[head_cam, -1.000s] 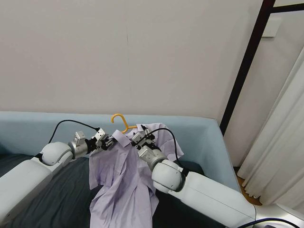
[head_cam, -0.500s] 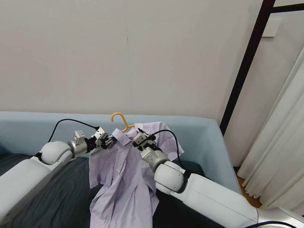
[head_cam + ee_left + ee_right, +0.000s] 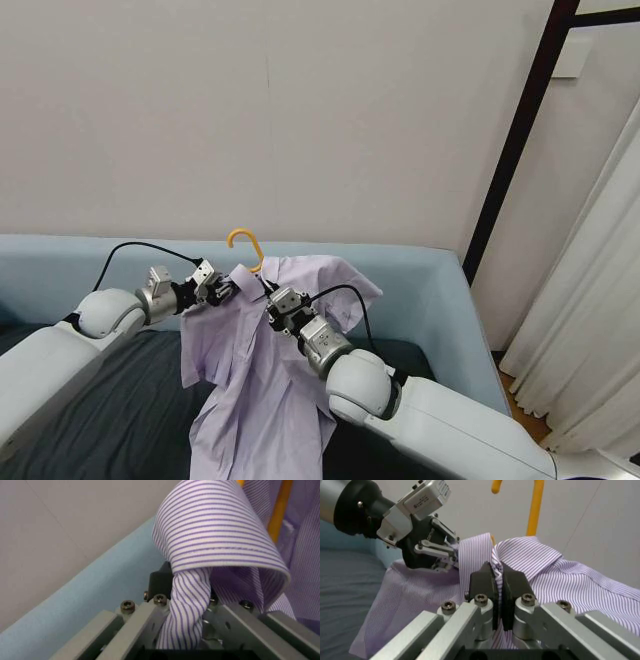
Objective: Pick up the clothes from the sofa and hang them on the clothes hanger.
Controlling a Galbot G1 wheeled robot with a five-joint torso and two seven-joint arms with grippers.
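The shirt (image 3: pixel 250 370) is white with fine purple stripes, reading lilac from a distance. The hanger (image 3: pixel 536 510) is orange-yellow. The sofa (image 3: pixel 430 290) is pale blue, its seat cushion (image 3: pixel 130 410) dark grey. The wall (image 3: pixel 300 120) is off-white.

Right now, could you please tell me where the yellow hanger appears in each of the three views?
Head view: hanger hook sticks up above the striped collar.
Left wrist view: a yellow bar behind the folded collar.
Right wrist view: stem and hook rising above the collar.
Shared landmark: the striped collar.
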